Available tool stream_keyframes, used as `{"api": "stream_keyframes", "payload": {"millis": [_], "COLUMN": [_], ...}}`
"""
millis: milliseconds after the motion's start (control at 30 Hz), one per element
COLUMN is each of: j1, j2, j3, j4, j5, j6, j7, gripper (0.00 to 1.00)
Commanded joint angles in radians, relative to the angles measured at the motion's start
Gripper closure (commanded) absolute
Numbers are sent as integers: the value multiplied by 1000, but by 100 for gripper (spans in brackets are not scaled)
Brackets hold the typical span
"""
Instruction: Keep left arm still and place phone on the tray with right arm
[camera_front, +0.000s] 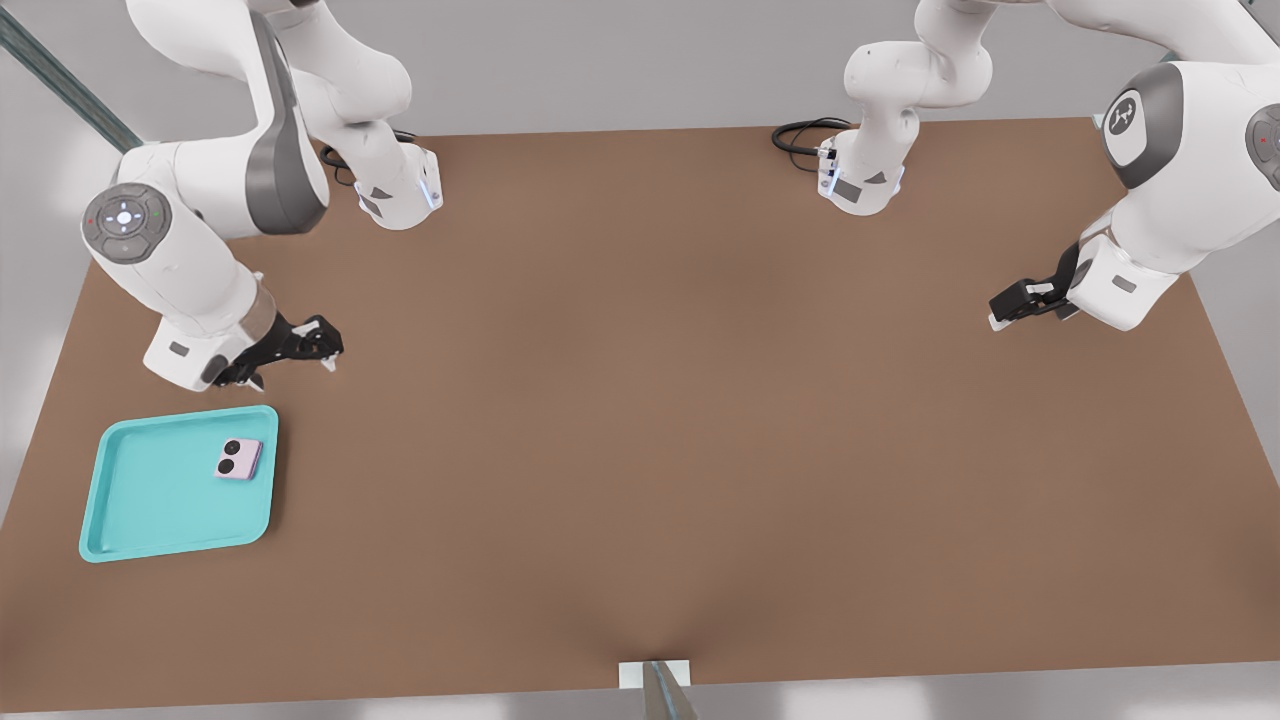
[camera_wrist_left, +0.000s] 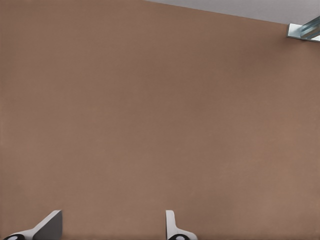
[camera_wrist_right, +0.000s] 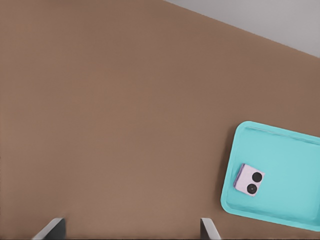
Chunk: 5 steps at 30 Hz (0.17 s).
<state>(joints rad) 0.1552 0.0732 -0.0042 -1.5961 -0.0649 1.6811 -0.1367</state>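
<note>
My black two-finger pincer (camera_front: 297, 362) hung above the bare brown tabletop (camera_front: 640, 400) at the front view's left, its fingers spread apart with nothing between them; in my wrist view the two pale fingertips (camera_wrist_right: 50, 231) showed, wide apart over plain brown board. The small pale pink squarish phone (camera_front: 239, 459) lay nearer the camera than my pincer and slightly to the front view's left of it, close by but not touching, fully clear of my fingers. It rested flat inside the flat turquoise rectangular tray (camera_front: 150, 510) with rounded corners and a low raised rim, up near the tray's far right corner as the front view had it, just beside the rim on that side. From my wrist camera the phone (camera_wrist_right: 249, 180) sat close to one short edge of the tray (camera_wrist_right: 290, 170), roughly midway along that edge.

The phone was a thin slab, faintly lilac along one side, with two round black camera lenses set side by side on its upturned face. It was slightly skewed to the tray's edges and covered only a small share of the tray's floor.
</note>
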Motion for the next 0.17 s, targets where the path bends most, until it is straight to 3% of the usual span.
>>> {"api": "stream_keyframes", "payload": {"millis": [0,133], "j1": [-2,-5], "j2": [-10,-18], "j3": [-19,-62], "j4": [-16,30], "j5": [16,51], "j6": [-17,-55], "j7": [256,143], "gripper": [0,0]}}
